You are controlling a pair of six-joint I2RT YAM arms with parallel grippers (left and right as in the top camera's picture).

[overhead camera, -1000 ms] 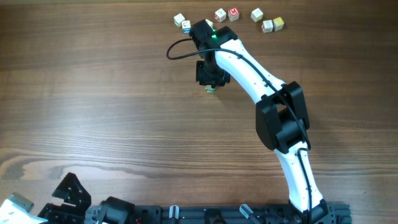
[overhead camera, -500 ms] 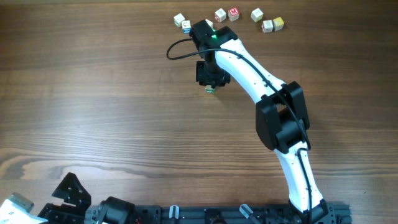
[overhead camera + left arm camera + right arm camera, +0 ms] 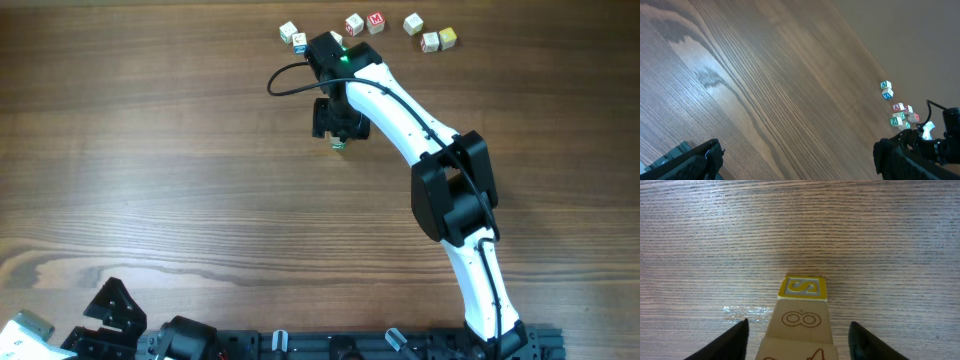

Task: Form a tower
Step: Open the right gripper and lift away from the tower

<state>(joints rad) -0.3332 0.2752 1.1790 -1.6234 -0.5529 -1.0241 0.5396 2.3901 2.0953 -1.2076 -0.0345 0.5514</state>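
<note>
**Right claw spread on either side of the cube tower**

The narrow tower of small pale wooden letter cubes stands upright on the brown wood-grain table. It is in the far middle part of the table, a little nearer the robot than the scattered loose wooden letter cubes along the far edge. From overhead only a sliver of the tower shows below the wrist of the white-and-black right arm, which covers the rest.

The right claw is directly over the column and straddles it. In the right wrist view one black finger is left of the tower and the other is right of it, with bare table showing in the gap on each side. The jaws are apart and neither finger touches the cubes. The lowest cube has a yellow S on its side, and the cube above it carries a brown figure-eight outline.

The left claw lies at the near left corner, well apart from the tower, spread wide with nothing in it.
</note>
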